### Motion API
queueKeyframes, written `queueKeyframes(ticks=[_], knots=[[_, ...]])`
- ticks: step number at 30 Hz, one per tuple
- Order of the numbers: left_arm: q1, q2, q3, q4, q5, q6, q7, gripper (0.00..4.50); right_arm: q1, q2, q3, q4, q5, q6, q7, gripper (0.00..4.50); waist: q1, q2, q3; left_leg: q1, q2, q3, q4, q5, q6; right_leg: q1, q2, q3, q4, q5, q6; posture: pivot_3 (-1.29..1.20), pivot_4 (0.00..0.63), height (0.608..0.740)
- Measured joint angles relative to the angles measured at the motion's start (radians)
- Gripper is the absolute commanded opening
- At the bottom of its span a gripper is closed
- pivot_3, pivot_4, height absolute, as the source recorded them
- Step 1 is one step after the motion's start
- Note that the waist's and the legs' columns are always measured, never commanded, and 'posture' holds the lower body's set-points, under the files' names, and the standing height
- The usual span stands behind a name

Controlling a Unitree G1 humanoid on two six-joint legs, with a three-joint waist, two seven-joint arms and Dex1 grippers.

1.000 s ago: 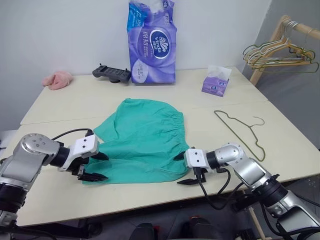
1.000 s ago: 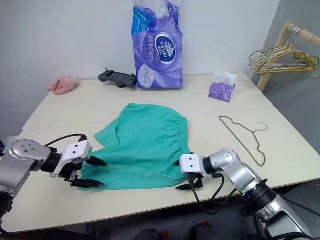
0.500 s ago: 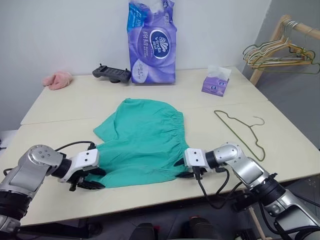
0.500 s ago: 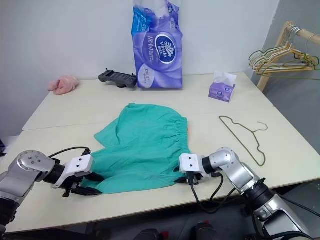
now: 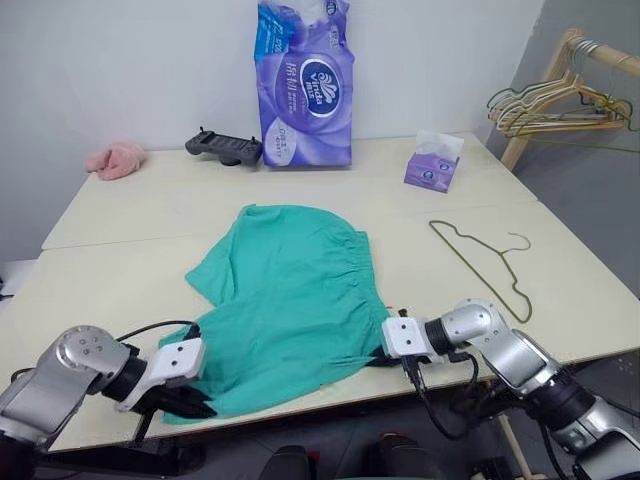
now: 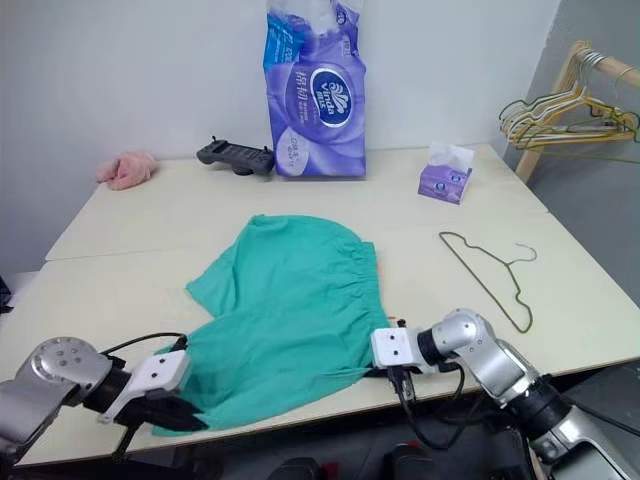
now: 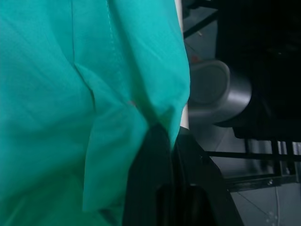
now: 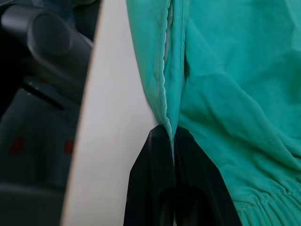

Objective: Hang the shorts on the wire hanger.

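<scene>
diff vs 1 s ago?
Both hands went from open to shut on the shorts: the left hand on the near left hem corner, the right hand on the near right edge. Both pulled back toward the near table edge, dragging the shorts with them. The wire hanger, tissue box and pink cloth stayed put.

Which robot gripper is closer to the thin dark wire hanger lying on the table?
Right. The right gripper pinches the teal-green shorts beside the wire hanger; the left gripper is across the shorts.
</scene>
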Motion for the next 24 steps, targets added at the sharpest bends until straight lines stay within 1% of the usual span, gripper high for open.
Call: queueKeyframes(ticks=[3, 9, 10, 11, 13, 14, 15, 17, 19, 22, 24], knots=[[0.041, 0.017, 0.002, -0.015, 0.001, -0.014, -0.006, 0.02, 0.026, -0.004, 0.0, -0.033, 0.002, 0.024, 0.0, 0.0, -0.001, 0.001, 0.0, 0.0, 0.0, 0.0, 0.0, 0.0, 0.0, 0.0, 0.0, 0.0, 0.001, 0.0, 0.0, 0.08, 0.053, 0.74], [0.021, 0.011, -0.024, 0.022, 0.019, -0.073, 0.0, 0.02, 0.041, -0.002, -0.001, -0.064, 0.002, 0.079, -0.006, 0.0, 0.001, -0.001, -0.001, 0.0, 0.0, -0.001, 0.0, 0.0, 0.0, 0.0, 0.0, -0.002, 0.001, 0.0, 0.0, 0.07, 0.049, 0.74], [0.014, 0.01, -0.029, 0.029, 0.019, -0.08, -0.004, 0.47, 0.041, -0.002, -0.002, -0.069, 0.007, 0.096, -0.005, 0.44, 0.001, 0.0, -0.001, 0.0, 0.0, -0.002, 0.0, 0.0, 0.0, 0.001, 0.0, -0.002, 0.001, 0.0, 0.0, 0.06, 0.049, 0.74], [0.006, 0.009, -0.035, 0.031, 0.02, -0.083, -0.013, 0.67, 0.042, -0.003, -0.003, -0.072, 0.018, 0.115, -0.001, 0.67, 0.001, 0.0, 0.0, 0.0, 0.0, -0.002, 0.0, 0.0, 0.0, 0.001, 0.0, -0.003, 0.001, 0.0, 0.0, 0.06, 0.049, 0.74], [-0.003, 0.004, -0.042, 0.034, 0.02, -0.086, -0.024, 1.2, 0.043, -0.009, -0.003, -0.083, 0.037, 0.15, 0.015, 1.31, 0.002, 0.002, 0.0, 0.0, 0.0, -0.002, 0.0, 0.0, 0.0, 0.001, 0.0, -0.003, 0.001, 0.0, 0.0, 0.06, 0.049, 0.74], [-0.004, 0.0, -0.043, 0.035, 0.02, -0.087, -0.026, 1.44, 0.044, -0.013, -0.003, -0.088, 0.042, 0.162, 0.019, 1.62, 0.005, 0.005, 0.001, 0.0, 0.0, -0.003, 0.001, 0.0, 0.0, 0.001, 0.0, -0.004, 0.001, 0.0, 0.0, 0.02, 0.043, 0.74], [-0.004, -0.003, -0.043, 0.035, 0.02, -0.088, -0.028, 1.74, 0.045, -0.013, -0.003, -0.089, 0.046, 0.171, 0.021, 2.02, 0.007, 0.007, 0.0, 0.0, -0.001, -0.004, 0.001, 0.0, 0.0, 0.002, 0.0, -0.004, 0.001, -0.002, -0.004, 0.01, 0.036, 0.74], [0.003, -0.005, -0.044, 0.033, 0.02, -0.092, -0.03, 2.28, 0.059, -0.014, -0.003, -0.097, 0.051, 0.179, 0.017, 2.73, 0.007, 0.013, -0.003, 0.001, -0.001, -0.005, 0.002, 0.001, 0.0, 0.004, 0.0, -0.006, 0.001, -0.003, -0.005, -0.02, 0.029, 0.74], [0.018, -0.004, -0.043, 0.029, 0.02, -0.099, -0.029, 2.29, 0.071, -0.018, 0.0, -0.114, 0.052, 0.189, 0.016, 3.4, 0.004, 0.018, -0.008, 0.003, 0.0, -0.005, 0.002, 0.001, 0.001, 0.006, 0.0, -0.006, 0.0, -0.003, -0.005, -0.03, 0.028, 0.74], [0.043, -0.002, -0.042, 0.018, 0.012, -0.097, -0.041, 2.29, 0.087, -0.035, 0.001, -0.152, 0.065, 0.217, 0.023, 4.41, -0.004, 0.017, -0.009, 0.003, 0.0, -0.004, 0.001, 0.001, 0.001, 0.006, 0.0, -0.006, 0.0, -0.003, -0.005, -0.03, 0.03, 0.74], [0.047, 0.001, -0.043, 0.009, 0.008, -0.09, -0.055, 2.29, 0.087, -0.054, 0.001, -0.177, 0.075, 0.243, 0.038, 4.41, -0.012, 0.015, -0.009, 0.001, 0.0, -0.004, 0.001, 0.001, 0.0, 0.004, 0.0, -0.006, -0.001, -0.003, -0.005, -0.04, 0.029, 0.74]])
